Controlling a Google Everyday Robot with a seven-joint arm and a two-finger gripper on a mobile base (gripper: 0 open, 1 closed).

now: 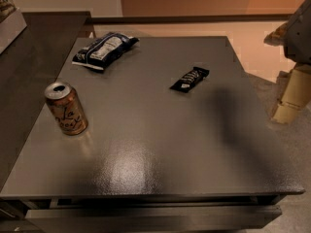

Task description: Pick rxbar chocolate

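Observation:
The rxbar chocolate (189, 79) is a small flat black wrapper with white lettering. It lies slantwise on the grey table (160, 144), right of centre towards the back. My gripper (291, 98) hangs at the right edge of the view, beyond the table's right side. It is well to the right of the bar, a little nearer than it, and holds nothing that I can see. The arm's pale housing (301, 30) shows above it.
A dark blue-and-white crinkly snack bag (104, 50) lies at the back left of the table. An orange can (66, 108) stands upright near the left edge. A dark counter (29, 57) adjoins the table on the left.

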